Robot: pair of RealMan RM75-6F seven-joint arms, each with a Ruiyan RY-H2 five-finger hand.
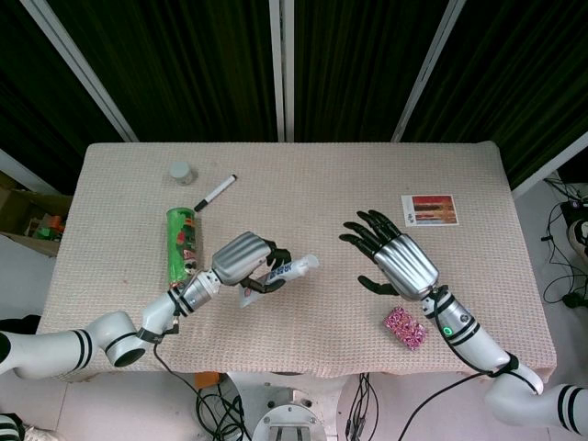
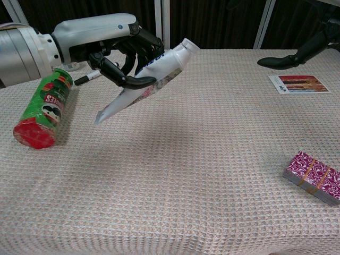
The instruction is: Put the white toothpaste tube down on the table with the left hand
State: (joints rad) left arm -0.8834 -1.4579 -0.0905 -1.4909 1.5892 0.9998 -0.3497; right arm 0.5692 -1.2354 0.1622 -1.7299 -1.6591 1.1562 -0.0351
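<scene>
My left hand (image 1: 246, 260) (image 2: 123, 49) grips the white toothpaste tube (image 1: 287, 270) (image 2: 151, 78) around its middle. In the chest view the tube hangs above the table, slanted, its cap up and to the right and its flat end down and to the left. My right hand (image 1: 395, 253) hovers open over the right half of the table, fingers spread, holding nothing; in the chest view only its fingertips (image 2: 281, 62) show at the top right.
A green chips can (image 1: 181, 243) (image 2: 44, 107) lies on its side left of the left hand. A black marker (image 1: 215, 193) and a small grey cap (image 1: 181, 172) lie behind it. A picture card (image 1: 429, 209) (image 2: 298, 83) and a pink patterned packet (image 1: 407, 328) (image 2: 314, 176) are on the right.
</scene>
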